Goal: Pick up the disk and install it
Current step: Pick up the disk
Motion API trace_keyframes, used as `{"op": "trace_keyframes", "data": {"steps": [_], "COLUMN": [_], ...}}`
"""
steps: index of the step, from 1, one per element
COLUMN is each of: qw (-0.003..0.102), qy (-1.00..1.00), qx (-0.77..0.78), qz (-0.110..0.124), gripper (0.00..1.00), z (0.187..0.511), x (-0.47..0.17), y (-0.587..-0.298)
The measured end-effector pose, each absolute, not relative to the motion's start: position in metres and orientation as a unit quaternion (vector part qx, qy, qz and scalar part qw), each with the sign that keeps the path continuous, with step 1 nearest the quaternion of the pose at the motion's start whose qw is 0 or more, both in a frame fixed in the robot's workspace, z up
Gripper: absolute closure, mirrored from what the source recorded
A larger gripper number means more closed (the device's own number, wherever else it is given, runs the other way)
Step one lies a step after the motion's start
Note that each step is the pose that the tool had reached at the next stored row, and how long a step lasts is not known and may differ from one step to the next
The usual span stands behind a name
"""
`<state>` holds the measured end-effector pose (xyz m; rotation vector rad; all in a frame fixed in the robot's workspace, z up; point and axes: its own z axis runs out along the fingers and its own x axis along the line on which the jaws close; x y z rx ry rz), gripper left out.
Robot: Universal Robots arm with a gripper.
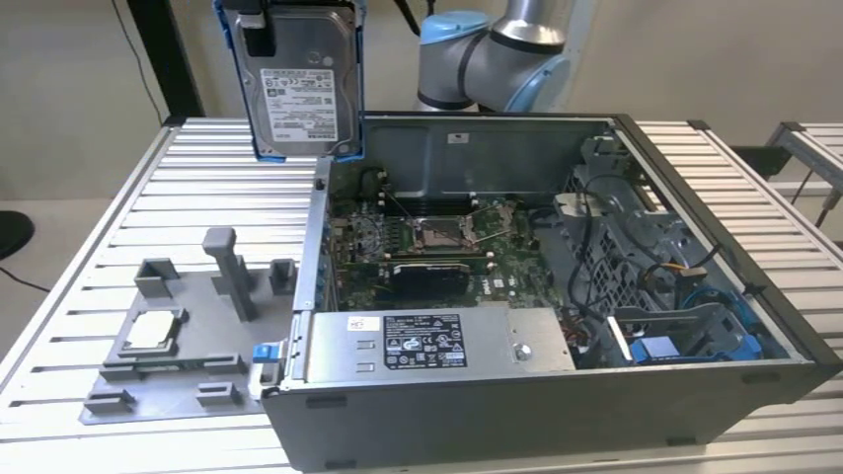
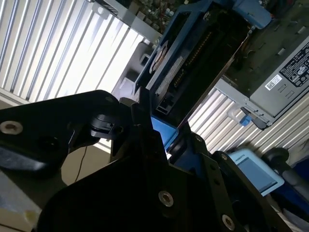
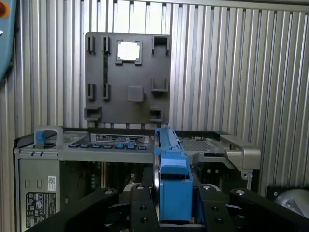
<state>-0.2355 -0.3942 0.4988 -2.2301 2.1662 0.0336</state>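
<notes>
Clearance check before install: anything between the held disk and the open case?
Nothing visible. The gripper holds the disk upright over the case's edge; the case is open on top. Cables cross its inside on the exterior view's right.

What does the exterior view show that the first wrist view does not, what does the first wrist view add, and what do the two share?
Exterior view: the disk's labelled face, held upright in the air beside the open case, plus the arm and the processor socket.
First wrist view: the disk edge-on from above, gripped in the tool.
Shared: the disk, the case, the power-supply box and the grey fixture plate carrying a small silver chip.
</notes>
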Motion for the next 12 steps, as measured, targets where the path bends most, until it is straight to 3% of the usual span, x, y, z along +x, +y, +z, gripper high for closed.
{"op": "trace_keyframes", "data": {"steps": [12], "qw": [0.016], "qy": [0.697], "qx": [-0.717], "qz": [0.011], "gripper": [1.00], "z": [0.4988], "x": [-0.2290], "y": [-0.3942]}}
